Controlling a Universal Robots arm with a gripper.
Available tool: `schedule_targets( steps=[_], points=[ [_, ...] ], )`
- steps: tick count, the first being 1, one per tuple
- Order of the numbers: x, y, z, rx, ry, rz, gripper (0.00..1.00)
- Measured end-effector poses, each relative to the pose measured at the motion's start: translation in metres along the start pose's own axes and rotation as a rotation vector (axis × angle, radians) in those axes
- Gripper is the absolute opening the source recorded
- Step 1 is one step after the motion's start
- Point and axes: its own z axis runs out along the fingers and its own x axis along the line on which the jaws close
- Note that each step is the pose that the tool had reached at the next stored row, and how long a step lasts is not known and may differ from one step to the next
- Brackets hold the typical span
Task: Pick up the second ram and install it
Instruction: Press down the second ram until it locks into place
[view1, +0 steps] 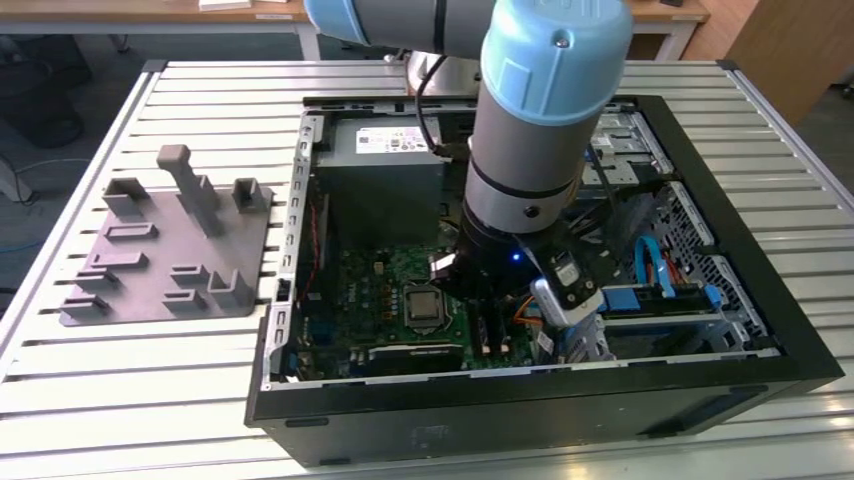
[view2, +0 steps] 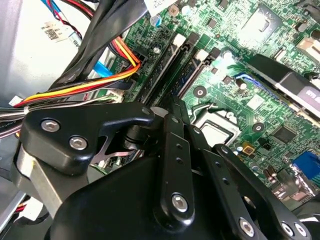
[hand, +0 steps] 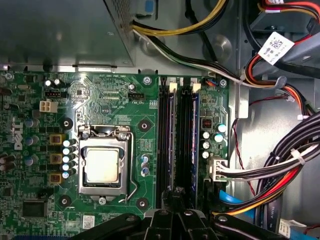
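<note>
My gripper (hand: 175, 196) hangs low inside the open computer case (view1: 747, 300), over the black memory slots of the green motherboard (hand: 100, 100). Its fingertips (view2: 173, 106) are drawn together. A thin dark blue-green stick, which I take to be the second ram (hand: 170, 145), stands edge-on in the slot running away from the fingertips. A similar stick (hand: 194, 145) stands in a neighbouring slot. White latches (hand: 172, 86) sit at the far ends of the slots. I cannot tell whether the fingertips touch the stick. The grey holder (view1: 167, 250) outside the case carries no stick.
The processor socket (hand: 102, 165) lies beside the slots, with the grey power-supply box (view1: 380, 165) beyond it. Bundles of black, red and yellow cables (hand: 280, 170) crowd the other side of the slots. A drive cage with blue cables (view1: 661, 280) fills the exterior view's right.
</note>
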Motion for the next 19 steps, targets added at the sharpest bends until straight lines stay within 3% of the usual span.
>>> schedule_targets(
  steps=[5,7,15,19],
  points=[
    [-0.0001,0.0003,-0.0178,-0.0018,0.0001,-0.001,0.10],
    [-0.0002,0.0048,-0.0184,-0.0020,0.0001,-0.001,0.10],
    [-0.0006,0.0399,-0.0181,0.0069,0.0002,-0.001,0.10],
    [-0.0007,0.0426,-0.0227,0.0091,-0.0003,-0.001,0.10]
  ],
)
